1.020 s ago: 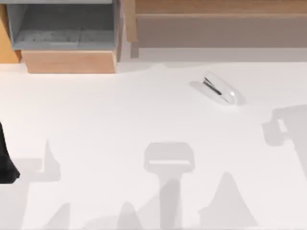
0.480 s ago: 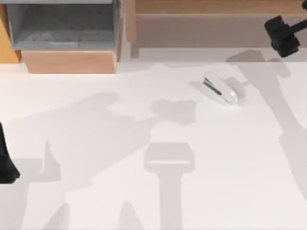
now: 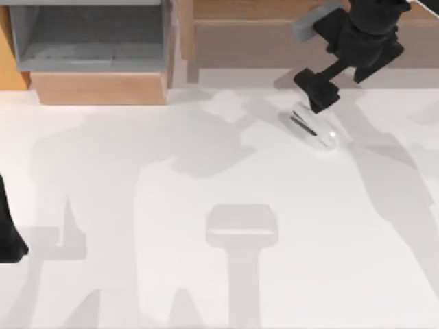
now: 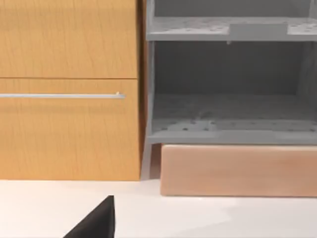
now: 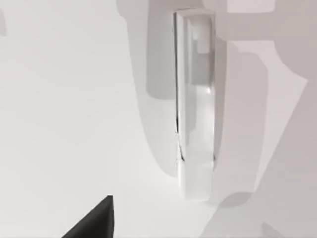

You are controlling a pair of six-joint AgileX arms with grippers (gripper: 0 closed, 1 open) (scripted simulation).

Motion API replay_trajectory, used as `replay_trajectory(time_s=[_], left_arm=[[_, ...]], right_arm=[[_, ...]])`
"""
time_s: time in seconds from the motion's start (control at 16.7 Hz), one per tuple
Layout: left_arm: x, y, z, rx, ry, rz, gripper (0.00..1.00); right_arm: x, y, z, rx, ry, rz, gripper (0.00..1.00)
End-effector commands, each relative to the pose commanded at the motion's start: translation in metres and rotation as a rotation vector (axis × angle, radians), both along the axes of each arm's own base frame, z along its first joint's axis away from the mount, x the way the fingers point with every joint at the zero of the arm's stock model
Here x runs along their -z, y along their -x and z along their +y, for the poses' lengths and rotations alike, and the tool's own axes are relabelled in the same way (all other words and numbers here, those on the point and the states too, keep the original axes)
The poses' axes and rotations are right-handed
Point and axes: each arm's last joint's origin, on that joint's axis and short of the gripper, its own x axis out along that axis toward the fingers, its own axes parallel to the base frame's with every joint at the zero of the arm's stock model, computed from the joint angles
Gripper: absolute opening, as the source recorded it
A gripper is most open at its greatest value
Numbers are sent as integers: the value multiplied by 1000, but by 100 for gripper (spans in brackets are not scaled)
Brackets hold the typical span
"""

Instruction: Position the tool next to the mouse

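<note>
1. White desk (image 3: 137,288) carries the tool (image 3: 317,129) at the top view's upper right, lying flat.
2. Right claw (image 3: 317,92) is seen just above the tool's upper end; whether it is released or clenched cannot be told.
3. Left arm (image 3: 8,229) is parked at the left edge.

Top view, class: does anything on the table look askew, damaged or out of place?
Nothing stands out. The stapler lies flat and intact on the white table, angled diagonally, near the shelf unit side. The right gripper hangs just above it; the left arm sits at the table's left edge.
</note>
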Motion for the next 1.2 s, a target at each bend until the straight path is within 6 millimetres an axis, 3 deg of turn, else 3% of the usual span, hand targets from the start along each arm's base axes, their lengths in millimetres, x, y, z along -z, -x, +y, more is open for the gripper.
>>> replay_trajectory(time_s=[0.12, 0.3, 0.54, 0.6, 0.72, 1.2], left_arm=[[0, 0, 0, 0, 0, 0, 100], [0, 0, 0, 0, 0, 0, 100], [0, 0, 0, 0, 0, 0, 100], [0, 0, 0, 0, 0, 0, 100], [0, 0, 0, 0, 0, 0, 100], [0, 0, 0, 0, 0, 0, 100]], right_arm=[[20, -9, 10, -33, 7, 41, 100], [33, -14, 16, -55, 10, 65, 100], [33, -14, 16, -55, 10, 65, 100], [22, -11, 8, -25, 13, 57, 100], [26, -10, 12, -44, 12, 62, 100], [78, -17, 19, -55, 11, 65, 100]])
